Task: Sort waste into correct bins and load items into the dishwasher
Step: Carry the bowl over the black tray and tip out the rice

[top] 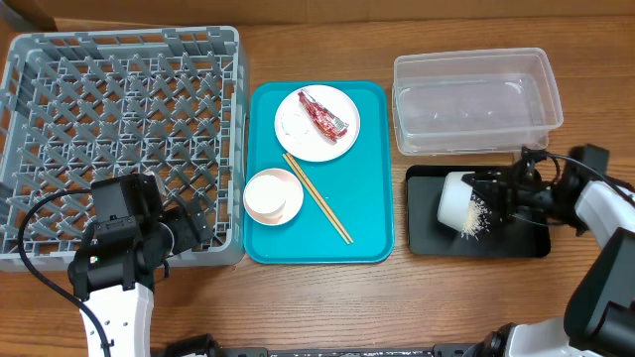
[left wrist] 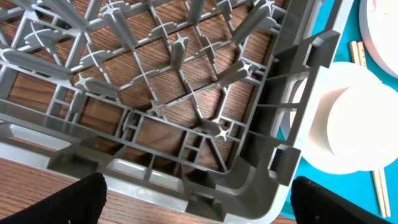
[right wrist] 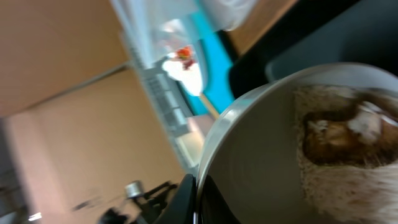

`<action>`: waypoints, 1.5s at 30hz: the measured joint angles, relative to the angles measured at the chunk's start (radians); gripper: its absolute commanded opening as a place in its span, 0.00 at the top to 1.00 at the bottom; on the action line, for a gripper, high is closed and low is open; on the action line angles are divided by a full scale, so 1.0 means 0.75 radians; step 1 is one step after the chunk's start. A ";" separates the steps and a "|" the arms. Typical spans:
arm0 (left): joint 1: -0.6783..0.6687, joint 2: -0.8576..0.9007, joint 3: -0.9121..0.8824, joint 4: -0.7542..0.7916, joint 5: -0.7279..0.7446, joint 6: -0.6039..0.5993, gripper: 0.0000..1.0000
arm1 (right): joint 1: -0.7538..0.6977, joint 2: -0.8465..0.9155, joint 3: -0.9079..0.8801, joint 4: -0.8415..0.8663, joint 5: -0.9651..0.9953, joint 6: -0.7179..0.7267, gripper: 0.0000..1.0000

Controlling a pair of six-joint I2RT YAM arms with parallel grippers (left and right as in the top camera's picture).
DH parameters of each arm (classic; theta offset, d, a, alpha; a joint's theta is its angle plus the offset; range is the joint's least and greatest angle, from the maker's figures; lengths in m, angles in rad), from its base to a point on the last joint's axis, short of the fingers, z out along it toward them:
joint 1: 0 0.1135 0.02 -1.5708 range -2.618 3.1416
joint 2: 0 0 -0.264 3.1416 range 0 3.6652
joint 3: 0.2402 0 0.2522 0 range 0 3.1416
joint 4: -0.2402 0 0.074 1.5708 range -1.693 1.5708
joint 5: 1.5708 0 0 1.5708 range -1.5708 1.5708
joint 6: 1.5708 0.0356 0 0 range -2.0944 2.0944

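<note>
Far left: dish rack (top: 119,119), grey, pegs all over. My left claw (top: 189,234) hangs over its near-right corner, fingers (left wrist: 87,199) wide apart, nothing btwn them. Its wrist cam looks down thru the lattice to the wood table (top: 298,297). Next, teal tray (top: 377,238): white plate (top: 332,147) at the back w/ the red foil wrapper (top: 323,115) on it, pale pink bowl (top: 273,195) front-left, chopsticks (top: 317,198) lying diagonally just right of that bowl, far ends by the plate. Something white & cup-like sits in the pink bowl, can't tell more. Right of the teal tray: clear tub (top: 474,99) at the back, black tray (top: 427,233) in front of it. My right claw (top: 499,195) is clamped on the rim of the white bowl (top: 456,200), which is tipped on its side over the black tray, mouth toward the claw. Some rice (top: 478,220) lies on the black tray under the mouth. Right wrist cam shows more rice & the brown lump (right wrist: 329,140) inside the white bowl.
</note>
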 measured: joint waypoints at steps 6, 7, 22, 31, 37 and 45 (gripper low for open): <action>0.000 0.000 0.000 0.000 0.000 0.000 0.04 | -0.085 0.000 -0.005 0.004 -0.251 0.040 0.96; 0.000 0.000 0.000 0.001 0.000 0.000 0.04 | -0.094 0.000 -0.005 0.003 -0.288 0.052 0.96; 0.000 0.000 0.000 0.001 0.000 0.000 0.05 | -0.113 0.000 -0.005 -0.008 -0.455 0.301 0.96; 0.000 0.000 0.000 0.001 0.000 0.000 0.04 | -0.113 0.000 -0.005 0.019 -0.457 0.325 0.96; 0.000 0.000 0.000 0.005 0.000 0.000 0.04 | -0.105 0.000 -0.005 0.034 -0.276 0.291 0.96; 0.000 0.000 0.000 0.005 0.000 0.000 0.05 | -0.078 -0.009 -0.009 0.149 -0.425 0.051 0.96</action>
